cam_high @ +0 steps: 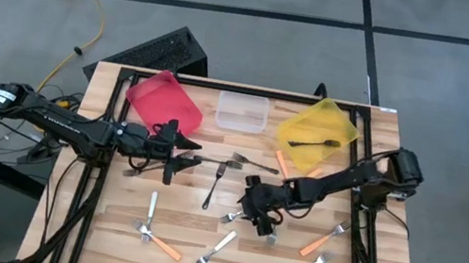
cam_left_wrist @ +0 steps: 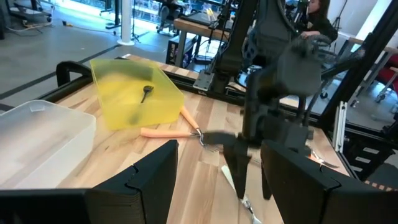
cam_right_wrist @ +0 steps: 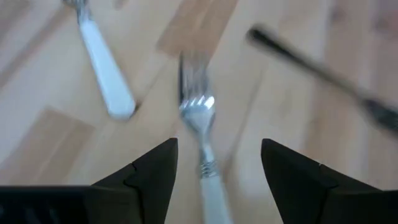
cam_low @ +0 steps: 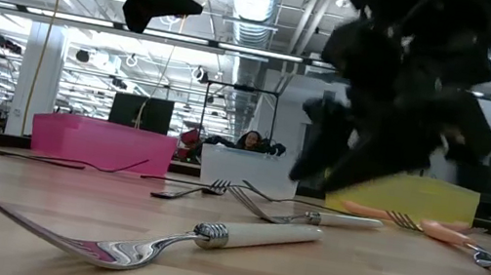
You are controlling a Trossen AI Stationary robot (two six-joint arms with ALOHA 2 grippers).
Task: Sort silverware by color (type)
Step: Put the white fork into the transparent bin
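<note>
I have the right gripper low over the table's middle, its 2 fingers spread wide and holding nothing. A white-handled fork lies on the wood between them. My left gripper waits open by the red bin, empty.

The right gripper is hanging low over the table near its middle, fingers standing apart with nothing between them. The left gripper is hovering higher, toward the table's far-left part, its arm reaching in level from the left edge, jaws parted and empty.
</note>
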